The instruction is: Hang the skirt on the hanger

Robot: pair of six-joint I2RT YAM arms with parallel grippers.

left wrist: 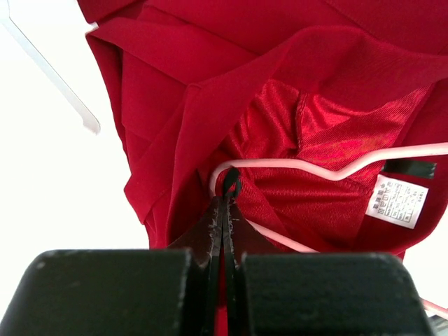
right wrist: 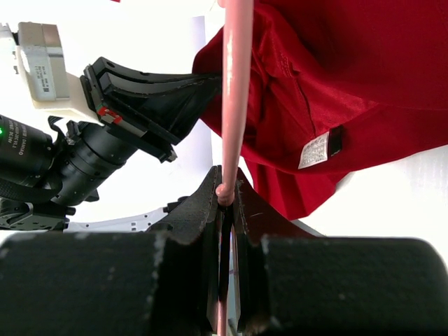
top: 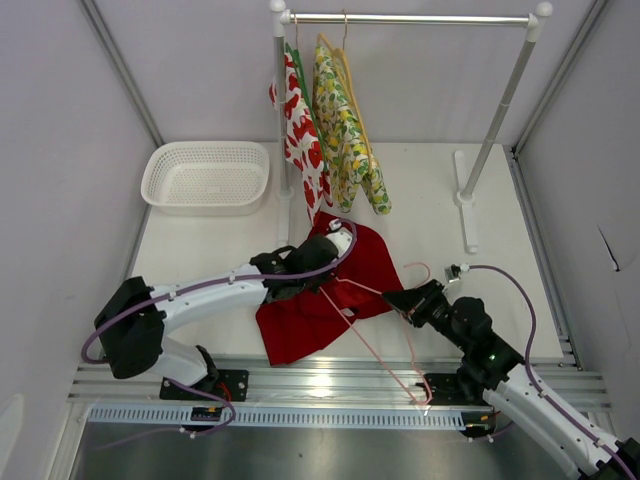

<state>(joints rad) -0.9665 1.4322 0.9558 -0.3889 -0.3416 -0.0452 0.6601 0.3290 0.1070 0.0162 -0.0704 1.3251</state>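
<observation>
My right gripper (right wrist: 225,190) is clamped tight on the pink hanger (top: 378,345) wire near the table's front edge. The hanger's far end reaches into the red skirt (top: 305,320), bunched mid-table. My left gripper (left wrist: 225,206) is pinched closed on the skirt's cloth at a small black loop. The table (top: 200,250) is white, the walls pale grey. Beyond, a rail (top: 410,18) carries a fruit-print garment (top: 300,130) and a yellow-green garment (top: 345,130). A white basket (top: 205,178) sits far left.
</observation>
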